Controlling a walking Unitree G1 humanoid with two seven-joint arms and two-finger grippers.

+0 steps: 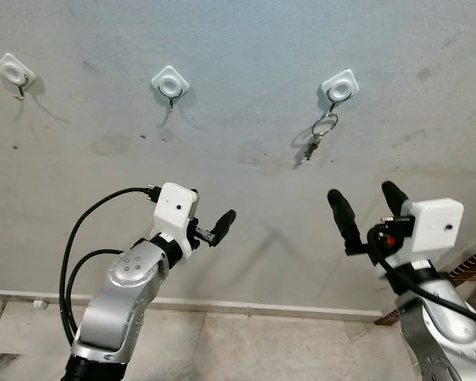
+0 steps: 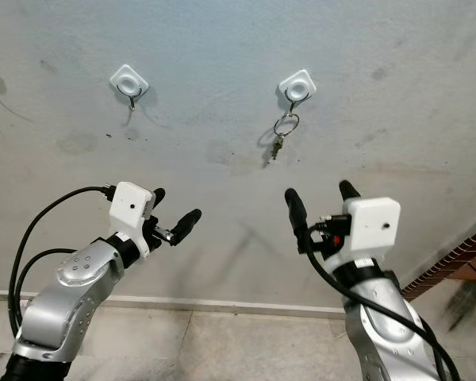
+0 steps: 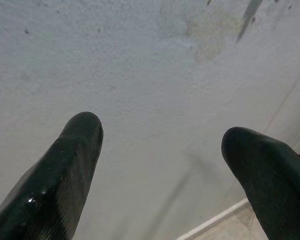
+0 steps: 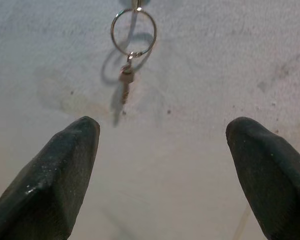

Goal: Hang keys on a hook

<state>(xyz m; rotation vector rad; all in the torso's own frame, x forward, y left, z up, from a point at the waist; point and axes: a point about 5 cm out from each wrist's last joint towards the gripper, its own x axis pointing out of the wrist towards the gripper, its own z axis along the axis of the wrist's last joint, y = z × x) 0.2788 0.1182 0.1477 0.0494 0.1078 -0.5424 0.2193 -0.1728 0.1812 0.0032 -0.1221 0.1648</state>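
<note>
The keys (image 1: 317, 136) hang by their ring from the hook (image 1: 338, 86) at upper right of the frame. The right tool (image 1: 370, 208) is spread wide below them, empty; the left tool (image 1: 220, 225) is likewise wide. Risk: a rising finger could snag the ring and lift it off.

You see a big grey wall (image 1: 246, 48) with dark spots. A white strip (image 1: 246, 306) runs along its bottom, above a tiled floor (image 1: 246, 349). Red bricks (image 2: 452, 262) peek out on the right.
</note>
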